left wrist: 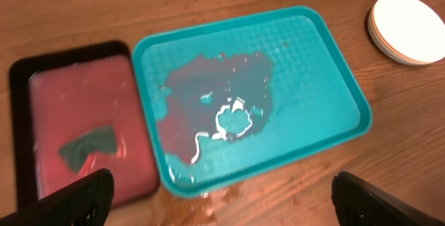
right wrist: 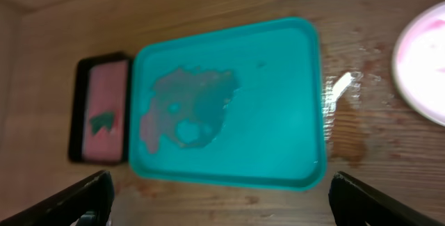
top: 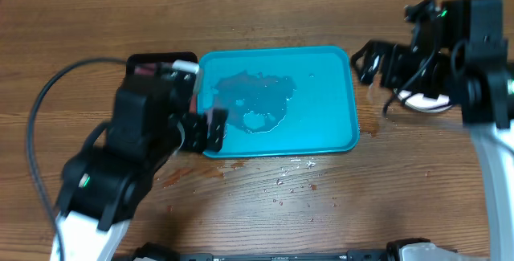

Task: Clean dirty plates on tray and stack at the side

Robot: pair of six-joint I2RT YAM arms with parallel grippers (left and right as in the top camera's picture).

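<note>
- The tray (top: 321, 68) lies mid-worktop (top: 241, 12), its long axis running left to right. It holds no plate, only one murky puddle (top: 253, 100).
- The plates (left wrist: 407, 28) sit in one stack on the worktop, right of the tray and apart from its rim. The top one is white; how many lie beneath is too unclear to count.
- The right hand (right wrist: 221, 188) hovers just off the tray's far right corner, fingers spread wide and holding nothing. It is much the nearer to the stack.
- The left hand (left wrist: 222, 188) hangs at the tray's near left corner, also wide and empty.
- One black tray (left wrist: 21, 115) of reddish liquid sits just left of the tray, with one dark scrap (left wrist: 87, 146) in it.
- Stacking looks finished.
</note>
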